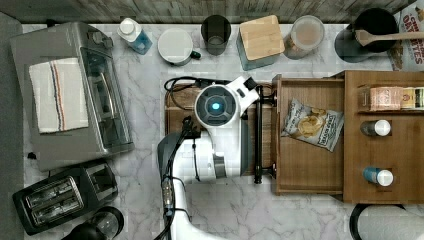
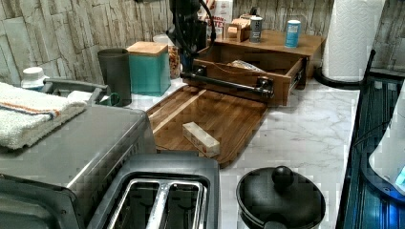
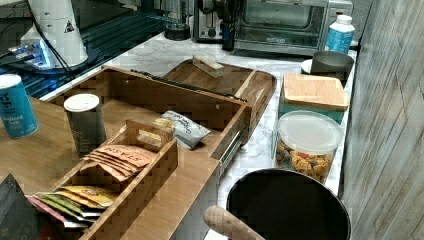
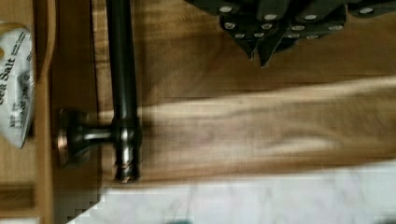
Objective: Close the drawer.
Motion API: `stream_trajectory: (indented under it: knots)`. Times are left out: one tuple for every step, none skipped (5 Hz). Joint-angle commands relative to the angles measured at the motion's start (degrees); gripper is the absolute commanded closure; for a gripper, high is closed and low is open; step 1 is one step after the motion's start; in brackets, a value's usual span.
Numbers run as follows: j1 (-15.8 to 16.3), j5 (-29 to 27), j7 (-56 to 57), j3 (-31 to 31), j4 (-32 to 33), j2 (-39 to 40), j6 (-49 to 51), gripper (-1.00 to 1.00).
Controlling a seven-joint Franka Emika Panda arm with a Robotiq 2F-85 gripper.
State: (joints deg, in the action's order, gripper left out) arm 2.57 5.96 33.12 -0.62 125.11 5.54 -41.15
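The drawer [image 1: 305, 165] is pulled out of the wooden cabinet [image 1: 395, 145] toward the top view's left, with a chip bag [image 1: 312, 125] lying inside. A thin black bar handle [image 1: 258, 135] runs across its front. The arm's wrist [image 1: 216, 107] hovers over the dark wooden tray [image 1: 175, 120], just off the handle's far end. In the wrist view the gripper [image 4: 260, 55] is shut with nothing in it, a short way from the handle [image 4: 122, 70] and apart from it. In the left view the gripper [image 2: 188, 64] hangs just above the handle [image 2: 224, 83].
A pale block [image 2: 200, 138] lies on the tray. A teal canister [image 1: 260, 42], a dark cup [image 1: 216, 32] and a jar [image 1: 306, 35] line the back wall. A toaster oven [image 1: 75, 95] and toaster [image 1: 65, 197] stand at the top view's left. Two bottles [image 1: 377, 127] stand in the cabinet top.
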Motion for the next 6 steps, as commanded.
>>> stream_trajectory:
  knots:
    - [-1.1,2.2,9.1,2.0,3.2,5.0,-6.9,1.00]
    - [-2.6,0.2,13.5,2.4,3.4,6.2,-9.5,1.00]
    - [-3.8,-1.8,15.4,2.7,2.9,6.8,-8.4,1.00]
    - [-5.3,-3.1,17.7,2.7,3.9,5.9,-9.3,1.00]
    - [-8.0,-5.8,22.8,2.9,3.6,5.8,-9.7,1.00]
    - [-10.4,-7.9,28.7,3.9,1.0,7.2,-6.9,1.00]
